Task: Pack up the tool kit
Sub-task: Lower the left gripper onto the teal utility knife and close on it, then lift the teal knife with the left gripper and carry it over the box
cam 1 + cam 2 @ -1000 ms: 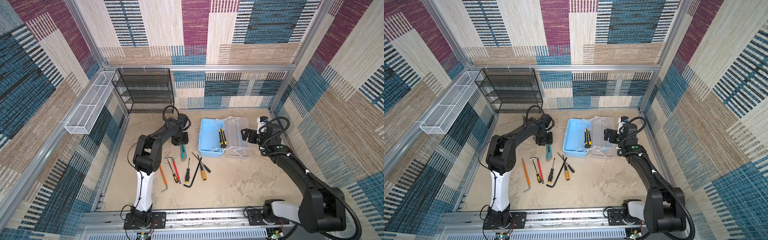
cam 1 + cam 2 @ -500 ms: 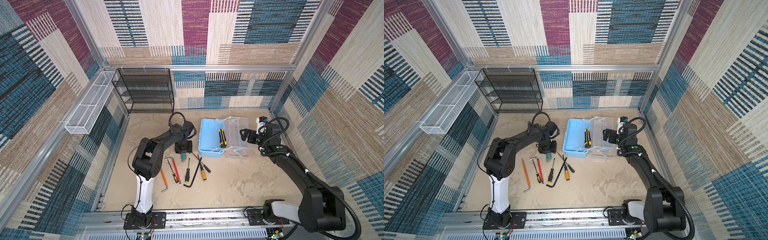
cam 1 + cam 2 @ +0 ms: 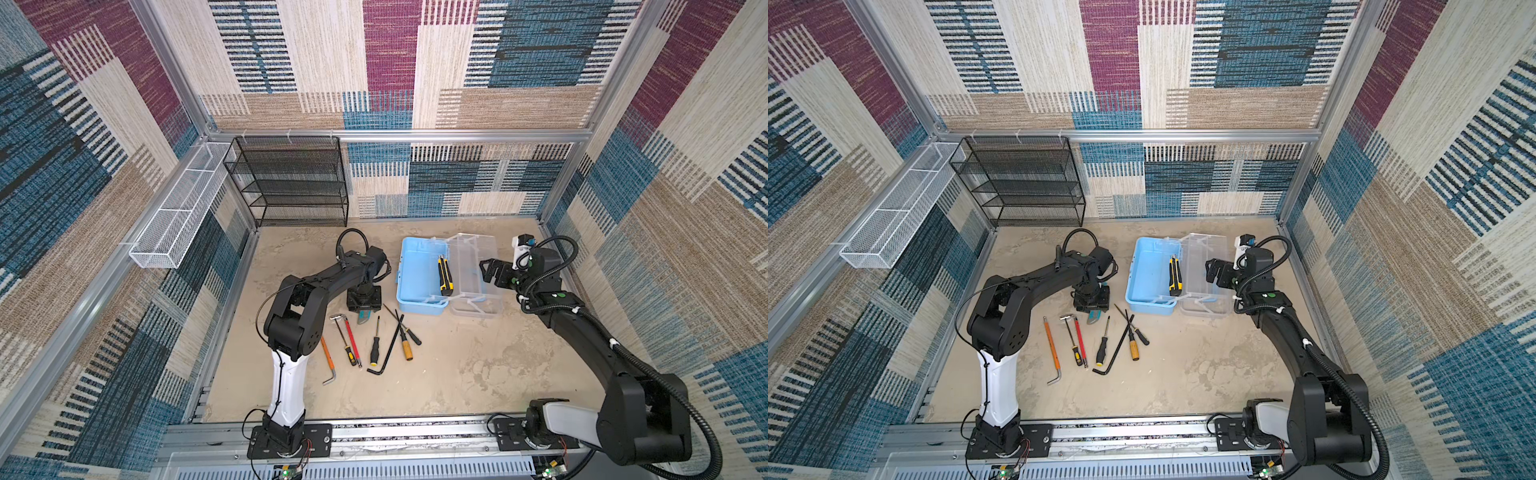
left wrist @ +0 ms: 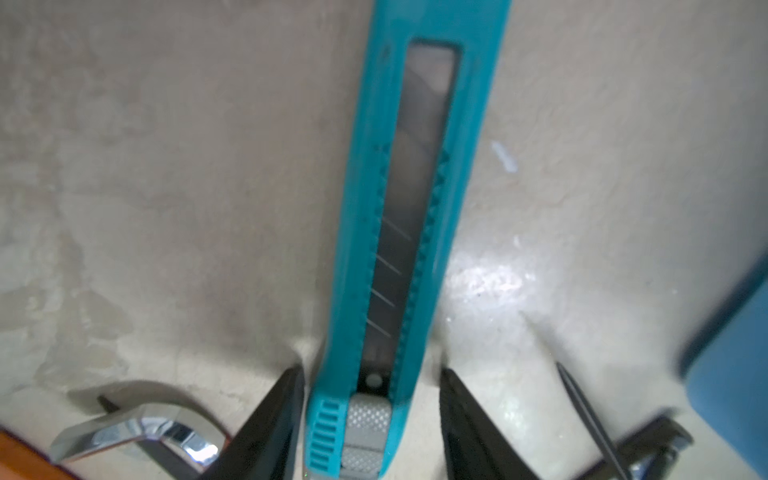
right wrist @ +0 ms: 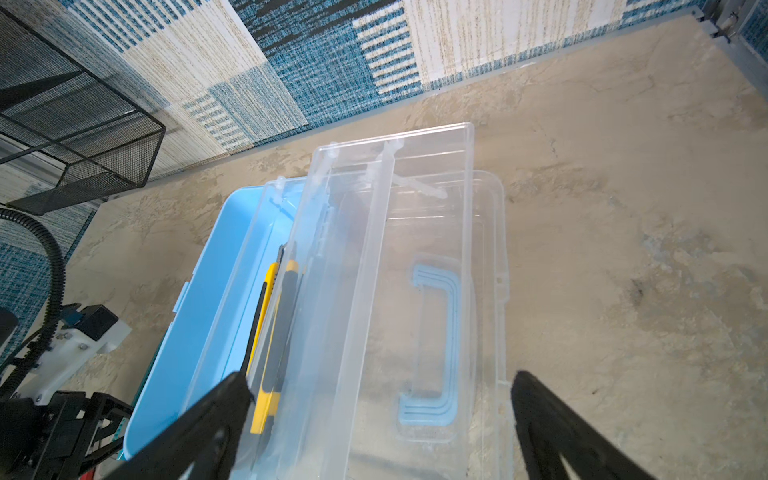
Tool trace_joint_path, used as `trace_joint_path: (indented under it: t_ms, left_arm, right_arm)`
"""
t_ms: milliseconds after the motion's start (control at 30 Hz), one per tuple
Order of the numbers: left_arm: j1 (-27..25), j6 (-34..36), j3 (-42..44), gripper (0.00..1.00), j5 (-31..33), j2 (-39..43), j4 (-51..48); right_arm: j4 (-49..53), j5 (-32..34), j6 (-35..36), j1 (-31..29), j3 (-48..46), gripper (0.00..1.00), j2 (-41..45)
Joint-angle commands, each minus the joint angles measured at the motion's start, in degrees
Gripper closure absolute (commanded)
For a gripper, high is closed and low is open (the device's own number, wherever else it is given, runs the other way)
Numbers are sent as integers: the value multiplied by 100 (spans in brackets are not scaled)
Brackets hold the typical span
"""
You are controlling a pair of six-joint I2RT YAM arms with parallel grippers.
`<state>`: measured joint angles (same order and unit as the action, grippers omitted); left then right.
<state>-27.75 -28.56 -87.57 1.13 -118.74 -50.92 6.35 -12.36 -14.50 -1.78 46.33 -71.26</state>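
Since a second ago the left gripper (image 3: 364, 300) has been moving nearer, and is now sitting low over the teal utility knife (image 4: 361, 208) on the table (image 3: 457, 365), left of the light blue box (image 3: 417, 270). Its jaws are standing apart, straddling the knife's slider end with a slim gap on each side. The knife is lying flat, long axis running far to near. The right gripper (image 5: 380, 376) is hovering spread wide above the clear tray (image 5: 415, 166), unchanged
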Motion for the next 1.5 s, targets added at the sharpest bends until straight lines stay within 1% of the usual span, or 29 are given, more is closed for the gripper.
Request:
trace_joint_path:
  t_ms: [0,200,367,500,567,633,833,967,1067,1167,1333,1467]
  left_arm:
    - [15,-49,-67,44,83,-51,-129]
    - [6,-18,-189,45,-5,-160,-115]
    - [8,-1,-135,57,85,-68,-113]
    - [7,58,-59,63,175,26,-114]
    - [12,69,-68,71,145,28,-103]
    - [15,90,-85,76,37,56,-61]
    - [14,51,-219,79,-26,367,-24]
    - [-8,57,-495,81,-96,643,11]
    - [-46,108,-869,83,-311,681,13]
    - [-235,131,-1458,83,-712,532,15]
    - [-711,112,-2787,83,-1317,-161,12]
    - [-927,-115,-3741,83,-1809,-829,12]
  right_arm:
    - [-128,128,57,2,-18,0,85]
    - [-140,190,64,3,-111,0,181]
    - [-222,74,-35,2,-150,0,130]
    - [-205,120,-11,2,-130,0,112]
    - [-221,120,-25,2,-139,0,116]
    - [-222,119,-33,2,-155,0,118]
    - [-204,138,-43,7,-229,0,151]
    - [-246,50,-68,2,-259,0,174]
    - [-288,-19,-112,2,-284,0,175]
    - [-314,-67,-140,0,-299,0,177]
    - [-316,-63,-208,2,-273,1,179]
    - [-279,-90,-219,2,-298,2,242]
